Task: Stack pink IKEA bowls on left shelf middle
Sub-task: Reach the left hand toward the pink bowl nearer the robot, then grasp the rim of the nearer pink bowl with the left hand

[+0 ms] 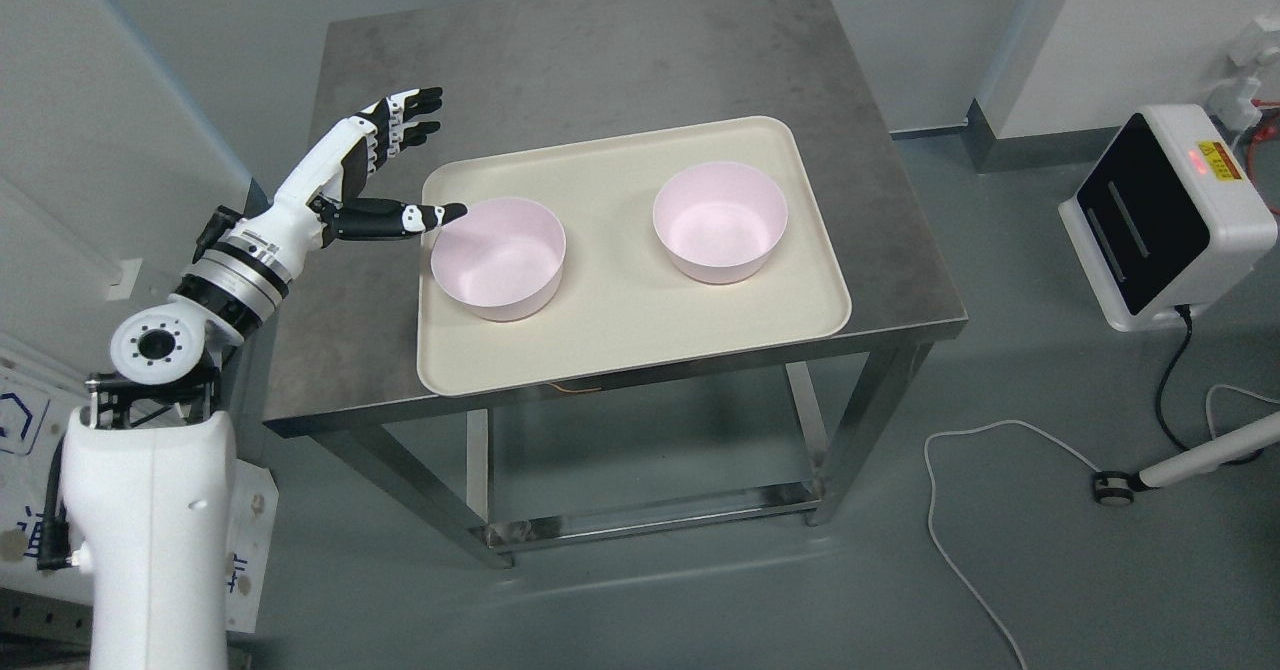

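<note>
Two pink bowls stand upright and apart on a cream tray (620, 345) on the steel table (590, 60). The left bowl (498, 258) is near the tray's left edge, the right bowl (720, 220) toward its right. My left hand (425, 160) hovers at the tray's left edge, open with its fingers spread. Its thumb tip (448, 213) reaches the left bowl's rim, while the other fingers (410, 120) point away above the table. It holds nothing. My right arm does not show.
A white and black device (1165, 215) with a red light sits on the floor at the right, with cables (960, 510) trailing across the floor. The table has a lower steel frame (650, 515). Walls stand at the left and back right.
</note>
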Robot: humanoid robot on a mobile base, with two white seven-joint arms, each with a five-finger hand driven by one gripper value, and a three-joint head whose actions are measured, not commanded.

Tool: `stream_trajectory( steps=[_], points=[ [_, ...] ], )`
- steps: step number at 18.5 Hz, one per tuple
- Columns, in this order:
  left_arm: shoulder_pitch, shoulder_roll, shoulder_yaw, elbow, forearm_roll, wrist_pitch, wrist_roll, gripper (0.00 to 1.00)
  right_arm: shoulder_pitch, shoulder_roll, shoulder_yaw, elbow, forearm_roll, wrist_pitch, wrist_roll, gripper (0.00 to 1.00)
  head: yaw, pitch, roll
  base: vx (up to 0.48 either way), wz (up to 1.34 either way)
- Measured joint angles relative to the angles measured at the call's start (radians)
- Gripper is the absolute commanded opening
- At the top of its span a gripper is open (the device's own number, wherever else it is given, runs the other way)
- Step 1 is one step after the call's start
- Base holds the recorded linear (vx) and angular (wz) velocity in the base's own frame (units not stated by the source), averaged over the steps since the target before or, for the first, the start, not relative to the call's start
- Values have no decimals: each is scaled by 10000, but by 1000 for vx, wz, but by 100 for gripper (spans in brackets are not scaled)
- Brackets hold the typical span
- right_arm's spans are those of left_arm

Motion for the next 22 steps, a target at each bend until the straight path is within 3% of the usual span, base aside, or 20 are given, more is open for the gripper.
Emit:
stream_trajectory(
  steps=[5,8,16,22],
  points=[
    [-248,348,-814,120,-18,149,-597,72,0,0,0,0,0,-22,0,100,0,0,0,0,0],
    [-324,489,-1192,183,-255,157,-690,72,0,0,0,0,0,-24,0,100,0,0,0,0,0],
    [-744,585,-1792,458,-1921,136,-713,66,0,0,0,1,0,-28,0,100,0,0,0,0,0],
    [-1115,591,-2050,696,-2983,-280,-713,45,0,0,0,1,0,-28,0,100,0,0,0,0,0]
  ],
)
